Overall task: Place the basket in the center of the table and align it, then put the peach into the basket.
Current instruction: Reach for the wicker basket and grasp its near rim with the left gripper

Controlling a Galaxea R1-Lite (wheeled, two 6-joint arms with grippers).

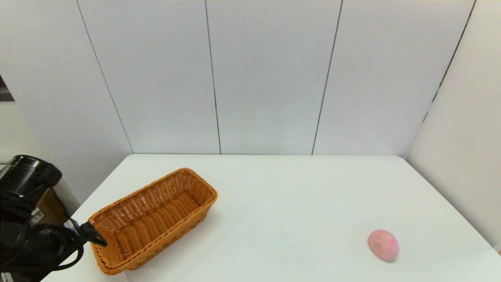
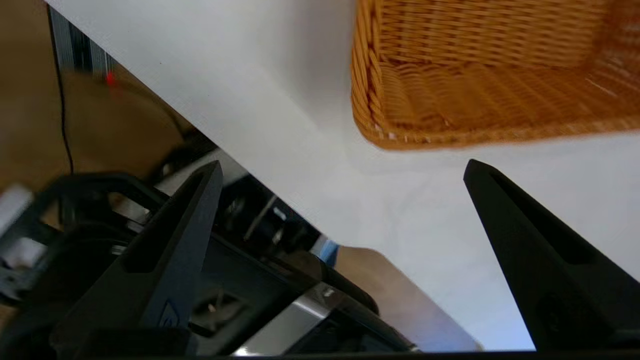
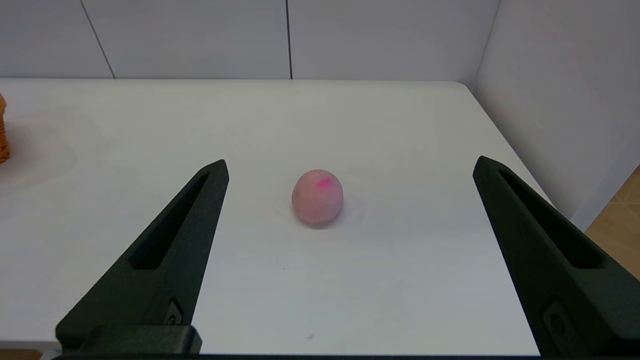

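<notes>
Your left gripper (image 2: 342, 167) is hanging with its jaws spread wide and holding nothing, at the near-left corner of the surface (image 1: 282, 203), just beside the near short end of the wicker basket (image 1: 152, 219). The basket is lying on the left part of the surface, turned at an angle. Your right gripper (image 3: 350, 165) is also standing with wide, empty jaws, well above the surface, facing the peach (image 3: 317, 196). The peach is resting on the near-right part of the surface, well apart from the basket.
</notes>
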